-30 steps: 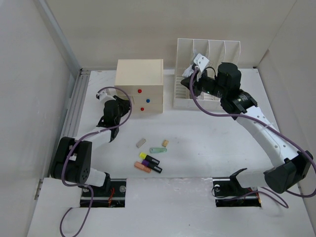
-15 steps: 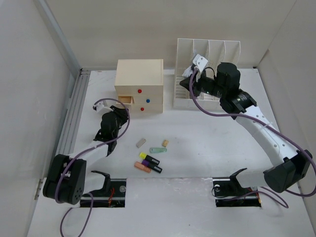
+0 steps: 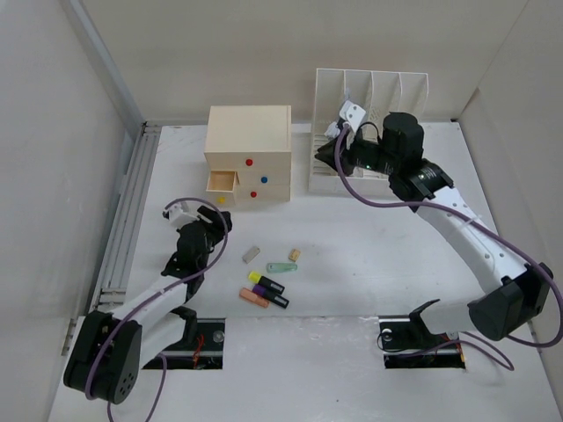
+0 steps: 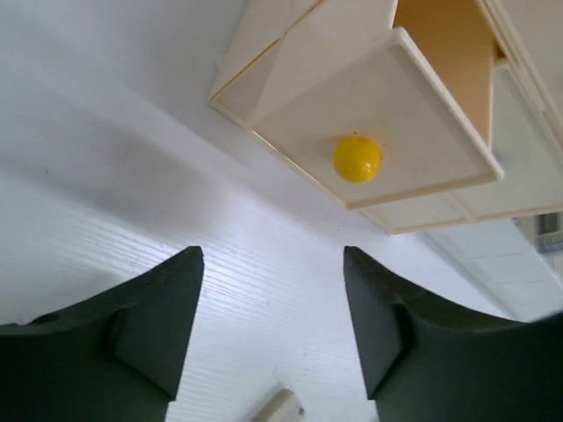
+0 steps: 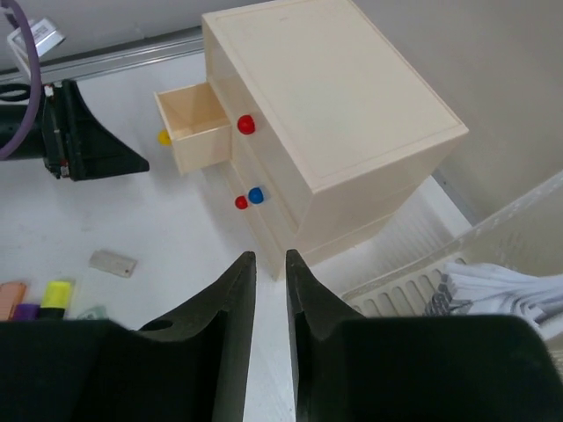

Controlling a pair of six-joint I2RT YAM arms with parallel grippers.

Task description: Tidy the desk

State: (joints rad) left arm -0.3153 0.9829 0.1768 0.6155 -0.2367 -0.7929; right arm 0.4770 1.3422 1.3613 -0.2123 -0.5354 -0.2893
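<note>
The white desk (image 3: 369, 237) holds a cream four-drawer box (image 3: 248, 141). One drawer (image 3: 221, 182), with a yellow knob (image 3: 222, 200), stands pulled out. My left gripper (image 3: 213, 221) is open and empty, a short way in front of that knob (image 4: 357, 158) and not touching it. My right gripper (image 3: 327, 155) is slightly open and empty, held in the air in front of the white slotted file rack (image 3: 369, 105). Its wrist view looks down on the box (image 5: 334, 97) and the open drawer (image 5: 193, 123).
Small items lie at the desk's middle front: a grey eraser (image 3: 252, 254), a tan block (image 3: 294, 254), a green clip (image 3: 281, 267), and yellow (image 3: 266, 283), purple (image 3: 271, 297) and orange (image 3: 254, 296) highlighters. Something white and crumpled lies in the rack (image 5: 493, 281). Walls close in left and right.
My left gripper has drawn back from the box toward the near edge. The yellow-knob drawer has come out with it, and the knob is now free. The right arm has barely moved.
</note>
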